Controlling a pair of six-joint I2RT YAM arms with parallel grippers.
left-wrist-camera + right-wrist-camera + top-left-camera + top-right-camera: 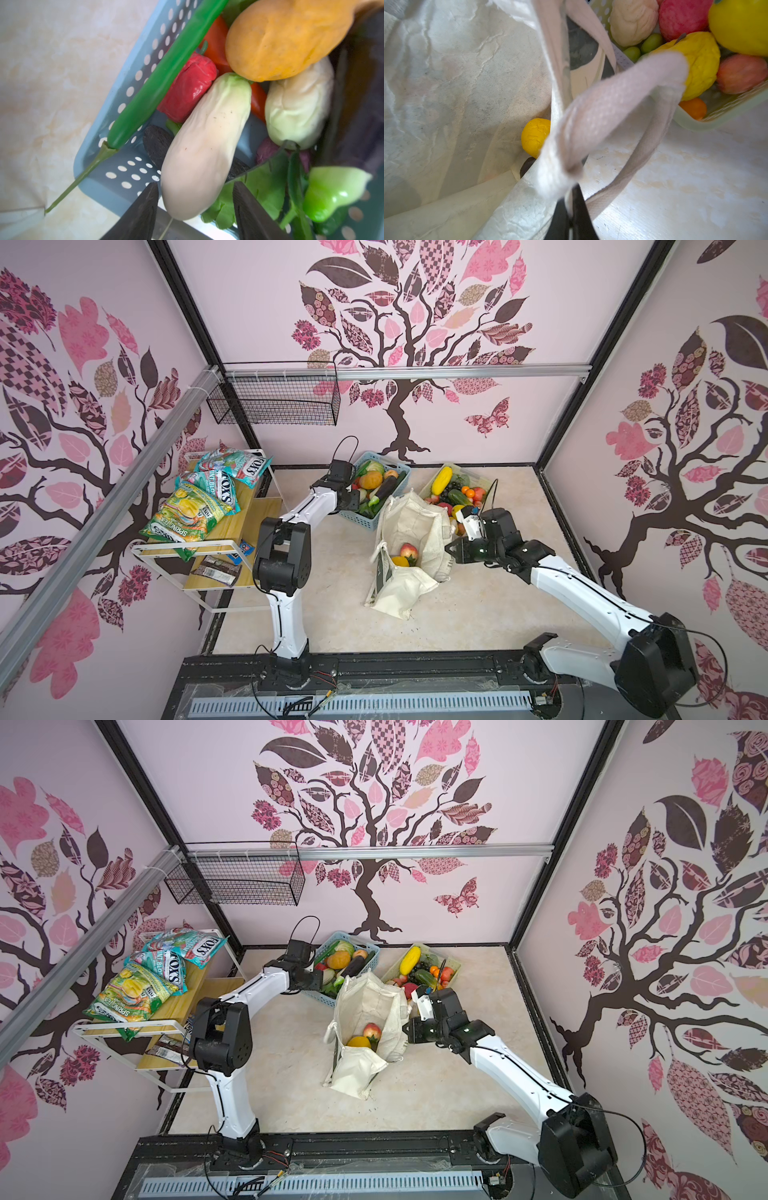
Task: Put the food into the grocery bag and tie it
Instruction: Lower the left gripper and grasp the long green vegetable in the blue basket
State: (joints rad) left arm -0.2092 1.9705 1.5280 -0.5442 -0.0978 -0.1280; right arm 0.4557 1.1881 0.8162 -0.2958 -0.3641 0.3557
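Observation:
The cream grocery bag [409, 522] [365, 998] stands open mid-table with a red fruit [408, 550] and a yellow fruit [400, 561] [535, 137] inside. My right gripper [451, 549] [405, 1029] [571, 193] is shut on the bag's rim where a strap [612, 99] joins it. More food fills a light blue basket [357, 518] [128, 172] and a pale green basket [455, 965] [695, 126]. My left gripper [357, 499] [195, 184] reaches into the blue basket. It is open, its fingers either side of a long white vegetable [203, 149]; one finger touches it, the other stands apart.
In the blue basket a long green pepper [162, 83], a red pepper [187, 89] and an orange vegetable [280, 37] crowd the white one. A wooden shelf [232, 526] with snack packets [195, 506] stands at the left. A black wire basket [274, 402] hangs on the back wall.

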